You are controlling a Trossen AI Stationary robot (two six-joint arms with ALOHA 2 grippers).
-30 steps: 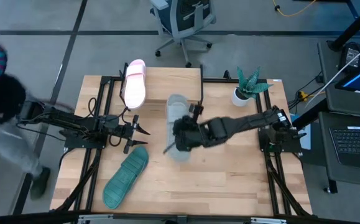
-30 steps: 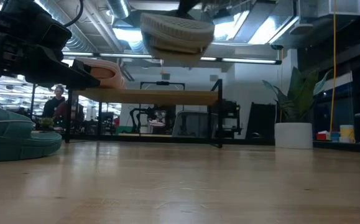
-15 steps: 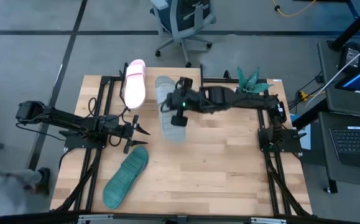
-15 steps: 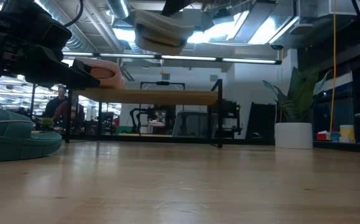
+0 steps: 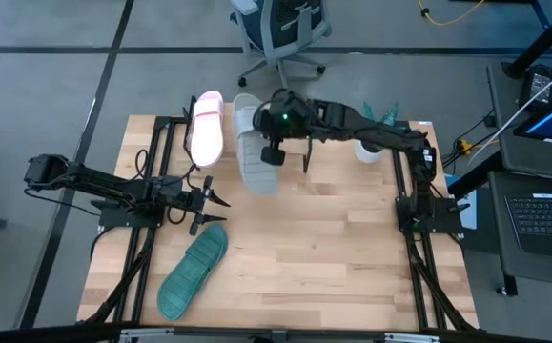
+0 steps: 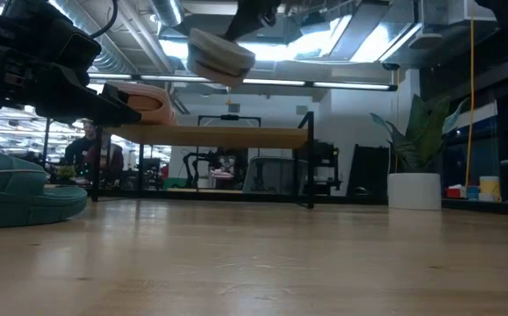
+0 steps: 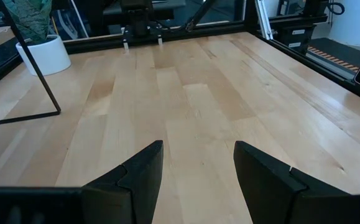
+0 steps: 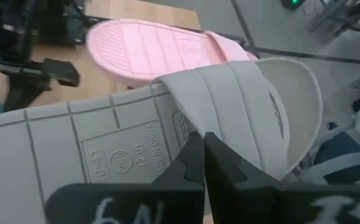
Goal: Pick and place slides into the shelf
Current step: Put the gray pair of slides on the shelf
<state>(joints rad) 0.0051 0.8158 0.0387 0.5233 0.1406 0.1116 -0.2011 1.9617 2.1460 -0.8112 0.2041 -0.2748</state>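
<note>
The pale pink slide (image 5: 206,127) lies on the left end of the shelf's plank top (image 5: 295,124) at the table's far edge; it also shows in the low view (image 6: 139,101) and the right wrist view (image 8: 161,50). My right gripper (image 5: 274,148) is shut on the grey slide (image 5: 252,143), high above the shelf (image 6: 210,136) in the low view (image 6: 221,54). The teal slide (image 5: 193,272) lies flat on the table at the near left. My left gripper (image 5: 209,198) is open and empty, low over the table to the left of the middle. My right gripper pinches the grey slide between its two fingers (image 8: 198,158) at the side edge where the wide strap (image 8: 254,106) joins the ribbed face (image 8: 74,149). It comes from the table's right side, across the slide. The slide is lifted clear above the shelf, tilted.
A potted plant (image 5: 380,133) in a white pot stands at the table's far right, behind my right arm. Black frame rails (image 5: 152,191) run along both table sides. An office chair (image 5: 280,29) stands beyond the far edge. Bare tabletop (image 5: 323,257) lies in the middle and near right.
My right gripper has carried the grey slide from the table's middle toward the far edge and a little left, to above the shelf beside the pink slide. The slide has stayed lifted clear and has turned somewhat.
</note>
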